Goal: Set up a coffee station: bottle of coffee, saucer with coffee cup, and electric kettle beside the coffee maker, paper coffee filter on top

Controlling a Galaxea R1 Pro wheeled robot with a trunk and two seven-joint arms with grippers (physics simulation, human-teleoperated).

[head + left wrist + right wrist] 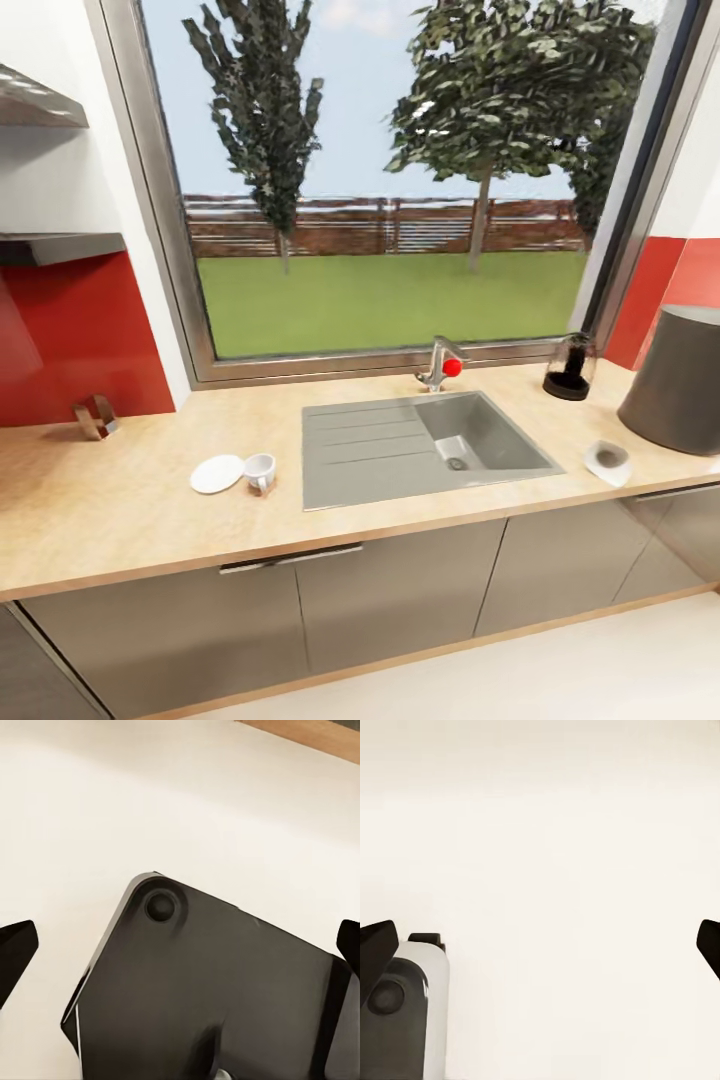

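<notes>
While both wrist cameras look down at pale floor, each claw shows its two dark fingertips at the opposite edges of its picture, spread wide with nothing between them: the left gripper (180, 945) hangs above a black plate of the robot's base (210, 990), and the right gripper (540, 941) hangs above bare floor with a grey and black part of the robot (405, 1012) just beside one fingertip (376, 945).

Seen from the head, the grey sink (425, 450) is set into the wooden countertop (120, 520) below the big window (385, 180), and it serves as the landmark. Behind the sink, at the window sill, stands the tap (440, 365) with a red knob. Left of the sink the white saucer (217, 474) lies flat on the counter, and the coffee cup (261, 472) stands just beside it, on the side nearer the sink, not on it. Right of the sink, toward the back, stands the dark coffee maker (571, 367) with a clear top. Farther right a large dark grey cylinder (678, 380) stands at the picture's edge, and in front of it, near the counter's front edge, lies the paper coffee filter (608, 462). Far left of the sink, against the red backsplash (80, 340), sits a small metal holder (95, 416).
</notes>
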